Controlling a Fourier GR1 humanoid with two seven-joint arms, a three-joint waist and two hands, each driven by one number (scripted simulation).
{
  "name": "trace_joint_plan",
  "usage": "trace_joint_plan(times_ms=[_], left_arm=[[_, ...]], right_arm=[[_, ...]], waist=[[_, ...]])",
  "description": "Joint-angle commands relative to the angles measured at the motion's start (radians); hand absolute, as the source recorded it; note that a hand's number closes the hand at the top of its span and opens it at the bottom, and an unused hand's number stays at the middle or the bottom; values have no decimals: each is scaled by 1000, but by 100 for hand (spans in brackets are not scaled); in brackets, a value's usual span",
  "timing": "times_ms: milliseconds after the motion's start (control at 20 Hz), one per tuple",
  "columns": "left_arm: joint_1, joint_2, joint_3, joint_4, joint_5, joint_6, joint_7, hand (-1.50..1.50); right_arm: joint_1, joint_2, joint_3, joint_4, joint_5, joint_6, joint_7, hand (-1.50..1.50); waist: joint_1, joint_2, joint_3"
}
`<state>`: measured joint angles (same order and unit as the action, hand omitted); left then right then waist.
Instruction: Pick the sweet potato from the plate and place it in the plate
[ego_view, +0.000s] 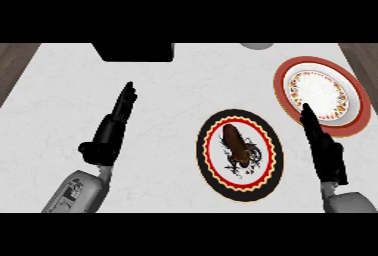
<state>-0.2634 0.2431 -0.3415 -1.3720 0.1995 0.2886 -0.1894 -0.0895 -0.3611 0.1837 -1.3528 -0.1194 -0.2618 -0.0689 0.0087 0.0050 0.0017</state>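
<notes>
both hands lying straight-fingered, holding nothing: left hand (112, 127) on bare counter (162, 90); right hand (323, 145) beside the sweet potato (235, 142) plate (210, 165).

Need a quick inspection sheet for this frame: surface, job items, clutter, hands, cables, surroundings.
Surface: pale marbled counter.
Job's things: sweet potato lying on the black-rimmed plate; red-rimmed plate at far right holds nothing.
Clutter: black box at the far edge; grey round thing partly cut off at the top.
Hands: left hand open, fingers straight, at left, holding nothing; right hand open, fingers straight, fingertips over the red-rimmed plate's near edge.
Cables: nothing seen.
Surroundings: wood floor at both far corners.
</notes>
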Motion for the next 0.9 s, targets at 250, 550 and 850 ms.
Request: trace_joint_plan(times_ms=[250,550,850], left_arm=[[129,10,5,149,77,-33,202,0],[116,30,53,98,151,-74,329,0],[200,9,59,17,105,-59,343,0]], right_arm=[[-443,-162,112,-139,169,175,38,150],[-505,-117,109,32,440,-60,-42,-150],[-449,-121,104,-77,473,92,-50,-150]], waist=[[109,4,-11],[15,-1,-1],[-7,-6,-2]])
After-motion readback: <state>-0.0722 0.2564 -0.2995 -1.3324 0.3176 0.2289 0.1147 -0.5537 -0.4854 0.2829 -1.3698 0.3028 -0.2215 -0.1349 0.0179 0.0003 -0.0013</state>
